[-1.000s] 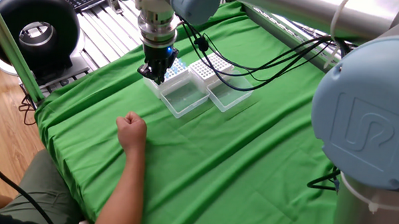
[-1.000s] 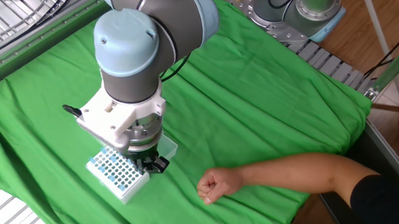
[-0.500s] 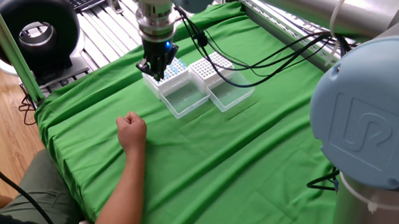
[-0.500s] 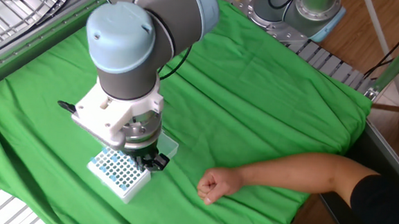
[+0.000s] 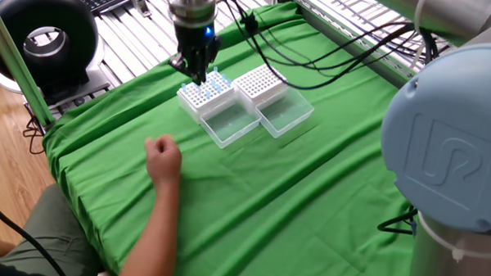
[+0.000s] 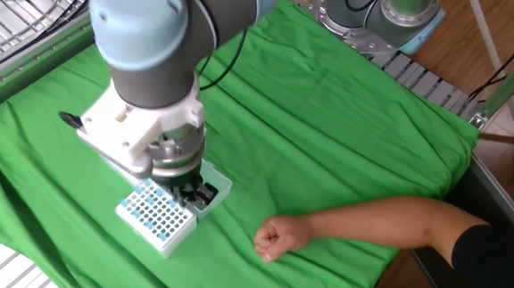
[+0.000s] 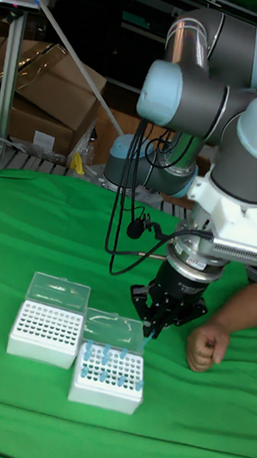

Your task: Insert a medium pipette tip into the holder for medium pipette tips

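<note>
1. Gripper [image 7: 148,328] hangs point-down over the green cloth [image 5: 309,181]. A thin pale-blue sliver that I take to be the medium pipette tip [image 7: 145,341] sticks out below the fingertips in the tall fixed view. The jaws look drawn close together around it, though the contact itself is too small to confirm.
2. Holder for medium pipette tips [image 7: 108,375] sits just below and slightly to one side of the jaws. It is the rack already carrying scattered blue tips [image 5: 204,91], with its clear lid [image 5: 230,123] folded flat on the cloth.
3. Second rack [image 5: 258,83] stands beyond the holder from the jaws, touching or nearly touching it. It shows only white holes.
4. Judged handling: the tip is very light, stiff but thin-walled plastic, smooth and tapered, so it can slip or tilt between flat fingers. A hold high on the wider collar, leaving the narrow end free below the jaws, suits insertion.
5. Judged handling: the rack is light as well and rests on soft cloth, so a misaligned push could shift or tip it. The descent wants to be straight down into one free hole.
6. Person's fist [image 6: 272,240] rests on the cloth, well apart from the jaws and the holder.
</note>
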Tool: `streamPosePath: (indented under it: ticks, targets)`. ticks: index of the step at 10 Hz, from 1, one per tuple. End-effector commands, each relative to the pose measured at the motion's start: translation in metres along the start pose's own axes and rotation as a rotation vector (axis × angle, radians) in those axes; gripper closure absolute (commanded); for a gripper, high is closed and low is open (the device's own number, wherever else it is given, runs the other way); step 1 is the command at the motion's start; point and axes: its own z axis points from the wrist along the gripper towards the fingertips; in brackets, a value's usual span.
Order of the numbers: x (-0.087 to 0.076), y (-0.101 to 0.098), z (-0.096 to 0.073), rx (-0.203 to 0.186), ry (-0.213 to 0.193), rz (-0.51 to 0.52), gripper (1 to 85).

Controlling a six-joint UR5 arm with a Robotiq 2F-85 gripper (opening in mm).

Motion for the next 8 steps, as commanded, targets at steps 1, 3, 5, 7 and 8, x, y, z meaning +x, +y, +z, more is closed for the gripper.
streamPosePath:
  ticks: [1, 3, 5, 7, 8]
  targets:
    - [0.002, -0.004, -0.028, -0.004, 0.004, -0.013, 84.7]
    - [0.011, -0.022, -0.037, 0.025, 0.01, -0.045, 84.7]
    - [0.031, -0.046, -0.035, 0.04, 0.007, -0.088, 84.7]
    - [0.048, -0.074, -0.029, 0.079, 0.008, -0.131, 84.7]
    - [0.053, -0.083, -0.025, 0.092, 0.002, -0.146, 84.7]
